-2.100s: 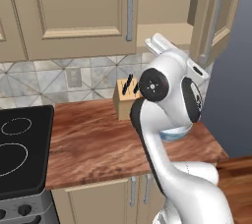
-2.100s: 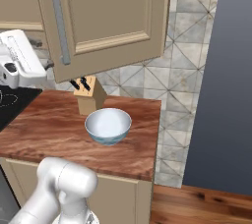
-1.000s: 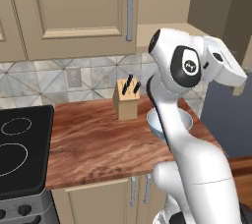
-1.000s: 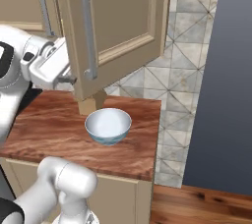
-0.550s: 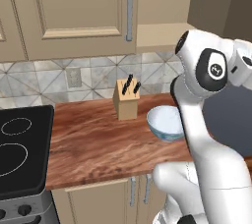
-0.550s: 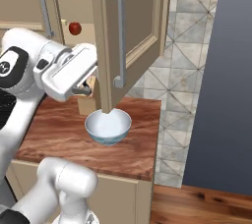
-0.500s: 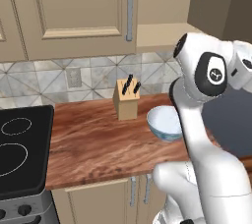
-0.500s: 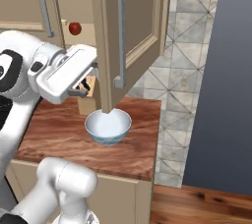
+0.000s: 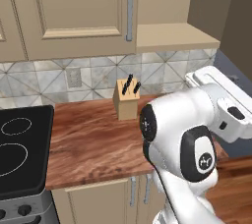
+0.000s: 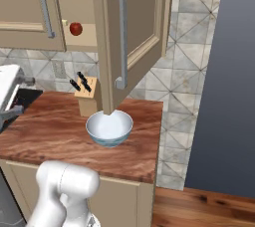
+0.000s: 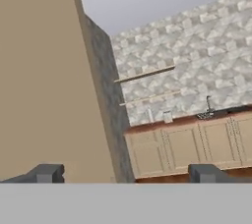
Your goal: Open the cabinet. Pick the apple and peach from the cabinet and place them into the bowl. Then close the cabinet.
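The cabinet's right door (image 10: 130,32) stands swung open, edge-on to the right base view, with its grey bar handle (image 10: 119,37) facing me. Its left door (image 9: 74,12) is shut. A red apple (image 10: 75,28) sits on the bare shelf inside; the peach is hidden. The white, blue-patterned bowl (image 10: 109,127) rests on the wooden counter under the open door. My gripper (image 11: 126,174) is open and empty, its fingertips (image 11: 47,173) wide apart, with a beige door face close on the left of the hand view. My arm (image 9: 187,139) is over the counter, hiding the bowl in the left base view.
A knife block (image 10: 85,96) stands against the tiled wall just behind the bowl. A black cooktop (image 9: 19,144) lies at the counter's left end. The counter ends on the right at a grey wall (image 10: 224,81). Low cabinet doors (image 9: 133,193) run under the counter.
The right door has swung from partly open to wide open. My arm has since dropped down and back from the door, and the hand now sits well above the counter.
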{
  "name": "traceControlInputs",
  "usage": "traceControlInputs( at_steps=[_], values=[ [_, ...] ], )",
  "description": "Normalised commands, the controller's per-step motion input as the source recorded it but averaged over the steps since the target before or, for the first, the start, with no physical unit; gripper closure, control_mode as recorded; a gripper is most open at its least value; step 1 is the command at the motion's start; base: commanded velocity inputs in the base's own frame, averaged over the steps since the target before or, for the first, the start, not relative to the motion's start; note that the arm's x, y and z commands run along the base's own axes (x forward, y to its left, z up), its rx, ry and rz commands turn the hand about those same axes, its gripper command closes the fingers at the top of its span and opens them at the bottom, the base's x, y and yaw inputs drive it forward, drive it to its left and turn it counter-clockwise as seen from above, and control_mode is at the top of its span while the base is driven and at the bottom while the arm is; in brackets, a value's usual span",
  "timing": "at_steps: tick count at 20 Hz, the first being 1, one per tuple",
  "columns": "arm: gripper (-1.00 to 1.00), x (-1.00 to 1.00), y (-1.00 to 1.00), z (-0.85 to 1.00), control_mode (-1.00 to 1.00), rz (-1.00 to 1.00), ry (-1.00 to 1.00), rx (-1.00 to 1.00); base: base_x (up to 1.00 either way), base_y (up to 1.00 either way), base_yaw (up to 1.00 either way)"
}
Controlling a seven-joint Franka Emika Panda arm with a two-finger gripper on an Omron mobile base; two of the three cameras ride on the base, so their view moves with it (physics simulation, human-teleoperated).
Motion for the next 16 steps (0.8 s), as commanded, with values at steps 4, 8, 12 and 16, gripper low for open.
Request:
traceControlInputs(
  at_steps=[4, 8, 12, 16],
  values=[
    [-1.0, -0.01, 0.92, -0.03, -1.0, 0.6, 0.0, -0.17, 0.0, 0.0, 0.0],
    [-1.0, 0.25, 0.85, 0.0, -1.0, 0.51, 0.0, -0.1, 0.0, 0.0, 0.0],
    [-1.0, 0.66, 0.41, 0.0, -1.0, 0.49, 0.0, -0.02, 0.0, 0.0, 0.0],
    [-1.0, 1.0, 0.19, 0.0, -1.0, 0.43, 0.0, 0.0, 0.0, 0.0, 0.0]
  ],
)
